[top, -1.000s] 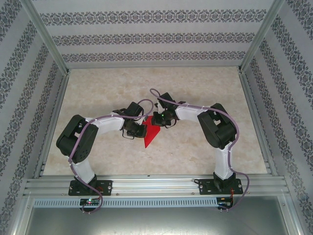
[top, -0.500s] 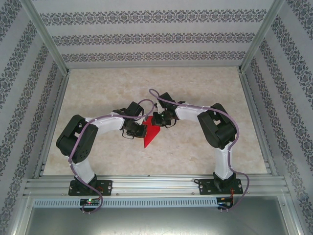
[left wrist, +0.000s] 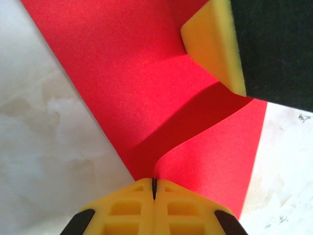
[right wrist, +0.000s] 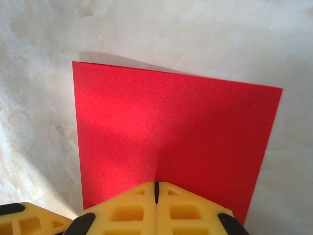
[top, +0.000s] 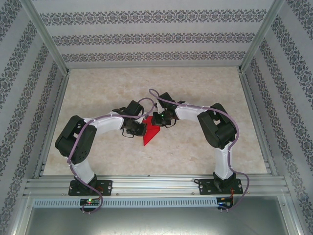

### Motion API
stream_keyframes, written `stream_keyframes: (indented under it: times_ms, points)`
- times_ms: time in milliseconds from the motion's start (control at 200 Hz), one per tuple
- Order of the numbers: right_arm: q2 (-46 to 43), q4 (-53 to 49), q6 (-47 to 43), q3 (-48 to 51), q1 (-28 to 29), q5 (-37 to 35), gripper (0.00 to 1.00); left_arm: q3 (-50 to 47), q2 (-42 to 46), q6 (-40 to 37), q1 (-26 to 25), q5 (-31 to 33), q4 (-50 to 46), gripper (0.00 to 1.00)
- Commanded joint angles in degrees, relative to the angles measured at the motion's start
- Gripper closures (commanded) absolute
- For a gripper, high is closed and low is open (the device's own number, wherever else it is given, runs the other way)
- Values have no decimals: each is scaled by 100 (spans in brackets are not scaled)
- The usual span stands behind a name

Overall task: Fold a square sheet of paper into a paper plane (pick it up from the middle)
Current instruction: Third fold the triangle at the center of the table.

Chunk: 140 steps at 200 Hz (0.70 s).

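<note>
**Left gripper eased back a touch; paper pinched on both sides**

Since a second earlier, the left gripper had crept slightly toward its own side, away from the right gripper, and the near tip of the red sheet of paper had come along with it. The right arm looked unchanged.

Both tools were fully closed on the sheet. On the left wrist camera, a curled edge of the paper ran straight into the seam between the yellow fingertips. The rest of the sheet spread ahead of them toward the right gripper's pad. On the right wrist camera the sheet rose from the closed tips and stood ahead of them, lifted off the table.

I judged the step to be forming a fold between the two grips. To do it well I would have kept both pinches firm and moved the arms together, so the paper neither tore nor buckled. I would have lined up the edges before pressing, because thin paper keeps any stray crease. Letting the bowed flap settle flat first would have helped.

I could read no brand, label or writing; the paper was plain, and the walls carried only a repeating ornament.
</note>
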<state>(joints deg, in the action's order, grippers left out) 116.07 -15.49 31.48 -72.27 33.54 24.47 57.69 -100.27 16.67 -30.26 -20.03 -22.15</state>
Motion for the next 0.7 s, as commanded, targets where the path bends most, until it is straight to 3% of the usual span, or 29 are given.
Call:
stream_keyframes:
  times_ms: [0,420,694]
  points:
    - [222,-312,-68,-7,83,-83,93,169,-104,-76,25,198,-180,97]
    - [192,-309,-59,2,80,-54,93,43,-180,-52,29,-374,-189,96]
    - [148,-325,-56,-15,83,-48,92,49,-245,21,28,-139,-287,96]
